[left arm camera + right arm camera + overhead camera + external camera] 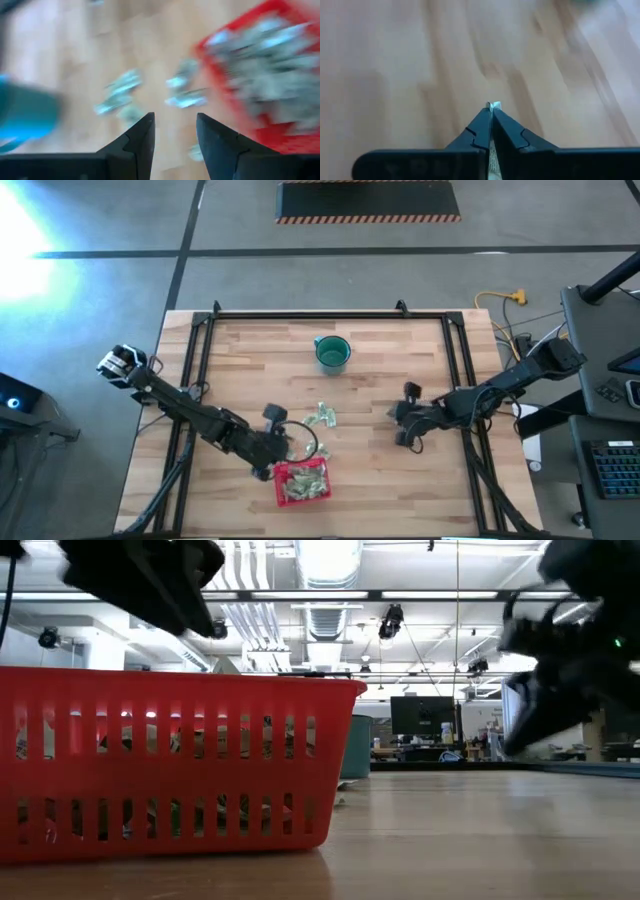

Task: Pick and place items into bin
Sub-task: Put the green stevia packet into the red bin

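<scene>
Overhead, table-level and wrist views of a two-arm sorting bench. On the pale wooden plank table (230, 360), the small red square plastic basket with slotted low walls (279, 498) sits near the front edge and already holds a heap of small pale green and whitish wrapped packets (303, 480). The table-level view shows packets through both rows of wall slots, up to near the rim. A small cluster of loose packets (321, 417) lies on the bare wood just behind the basket, between it and the round teal green plastic cup (333, 353), which stands well apart toward the back.

The left gripper (275, 442) hangs just beside the basket's rear left corner. Its wrist view shows the two dark fingers (141, 140) spread apart with nothing between them, facing the loose packets.

The right gripper (403, 425) is over bare wood to the right of the cluster, well apart from the basket. Its jaws are pressed together on a thin whitish sliver (494, 105) that shows at the tips, most likely one packet.

By judgement, the task is well advanced: most packets are binned. What remains is the small cluster on the table and the piece pinched in the right gripper, which has yet to be carried to the basket.
</scene>
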Available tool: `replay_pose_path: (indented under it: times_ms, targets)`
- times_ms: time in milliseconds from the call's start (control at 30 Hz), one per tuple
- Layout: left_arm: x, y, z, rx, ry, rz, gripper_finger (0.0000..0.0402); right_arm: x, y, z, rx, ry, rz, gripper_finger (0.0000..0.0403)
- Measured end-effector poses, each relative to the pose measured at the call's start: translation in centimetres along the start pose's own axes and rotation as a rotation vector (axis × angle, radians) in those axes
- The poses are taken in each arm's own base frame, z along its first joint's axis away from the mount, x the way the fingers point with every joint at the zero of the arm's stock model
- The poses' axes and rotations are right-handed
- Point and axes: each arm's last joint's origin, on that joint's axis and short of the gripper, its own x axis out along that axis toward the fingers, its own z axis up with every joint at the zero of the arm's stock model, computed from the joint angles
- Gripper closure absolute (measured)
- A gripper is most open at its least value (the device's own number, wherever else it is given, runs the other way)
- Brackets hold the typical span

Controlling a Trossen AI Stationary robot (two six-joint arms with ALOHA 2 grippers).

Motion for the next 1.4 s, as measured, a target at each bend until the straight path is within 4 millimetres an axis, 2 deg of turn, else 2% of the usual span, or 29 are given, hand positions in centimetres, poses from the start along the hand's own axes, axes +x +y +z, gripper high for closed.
replay_pose_path:
  times_ms: [133,200,400,567,767,933,1200,1400]
  targets:
    - [0.6,0.5,-1.1,0.015,0.032,0.214,0.0274,-0.5,1.1,2.4,-0.093,-0.183,0.099,0.0394]
    - [1.2,1.0,-1.9,0.019,0.066,0.259,0.0274,-0.9,1.6,3.4,-0.132,-0.266,0.144,0.0394]
    - [2.9,3.2,-3.4,-0.043,0.113,0.288,0.0274,-1.7,3.0,5.3,-0.205,-0.458,0.194,0.0394]
    - [4.6,5.6,-4.4,-0.084,0.096,0.182,0.0274,-1.2,4.2,6.4,-0.254,-0.541,0.254,0.0394]
    - [5.8,8.3,-5.0,-0.095,-0.006,0.047,0.0274,0.5,6.6,8.2,-0.346,-0.573,0.343,0.0394]
    - [6.3,10.2,-5.4,-0.13,-0.031,-0.007,0.0274,2.2,9.3,10.7,-0.415,-0.618,0.456,0.0394]
    - [8.2,11.3,-5.7,-0.105,-0.068,-0.06,0.0274,5.5,13.2,13.4,-0.489,-0.609,0.595,0.0394]
    - [9.2,11.7,-6.4,-0.118,-0.038,-0.054,0.0274,7.8,14.6,13.9,-0.515,-0.523,0.612,0.0394]
